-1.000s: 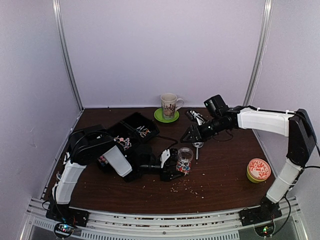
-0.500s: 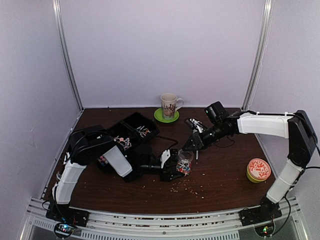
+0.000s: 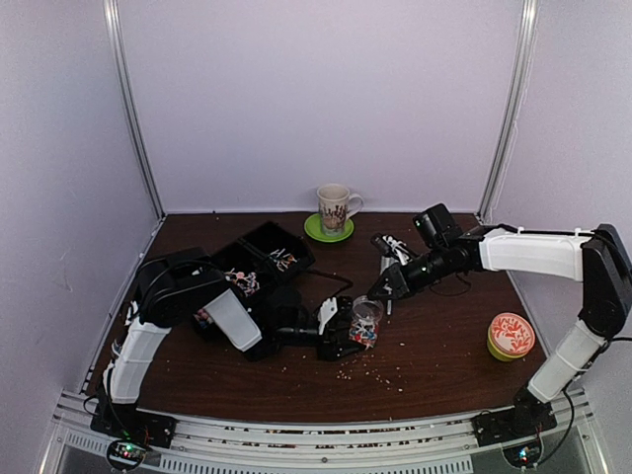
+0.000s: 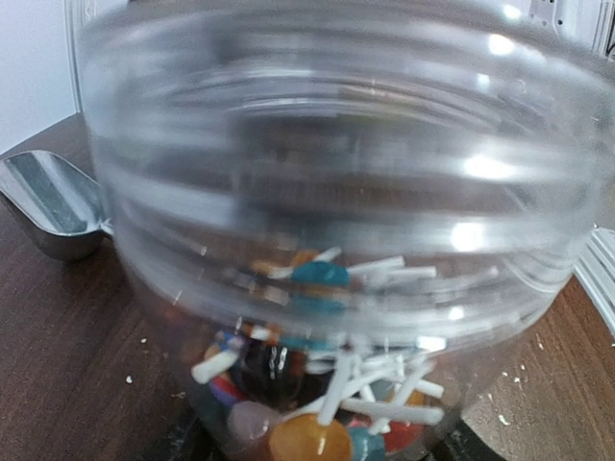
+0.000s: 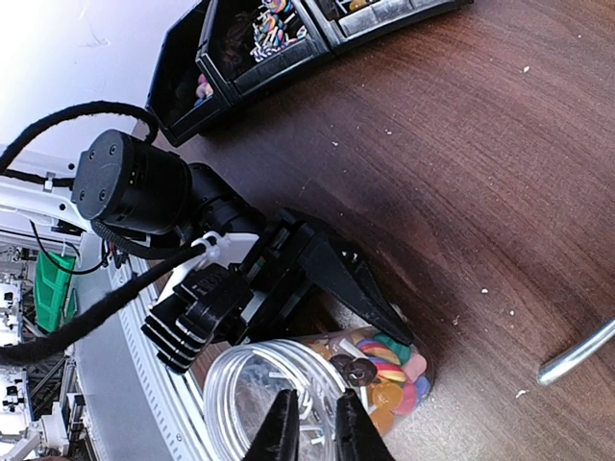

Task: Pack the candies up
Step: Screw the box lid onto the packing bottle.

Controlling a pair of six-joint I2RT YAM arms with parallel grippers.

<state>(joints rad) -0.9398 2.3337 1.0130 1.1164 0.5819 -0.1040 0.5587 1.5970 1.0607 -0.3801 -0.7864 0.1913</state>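
The candies (image 5: 384, 370), bright round pieces on thin white sticks, lie heaped in a clear jar (image 3: 365, 314) near the middle of the worktop (image 3: 444, 346). More sit in the black bins (image 3: 262, 255) at the far left. They look light, hard and prone to roll, so a stick seems the best hold. The left pincer (image 3: 352, 332) clamps the jar. The right pincer (image 5: 315, 427) hangs over its mouth, fingers pressed nearly together; whether they pinch anything I cannot tell.
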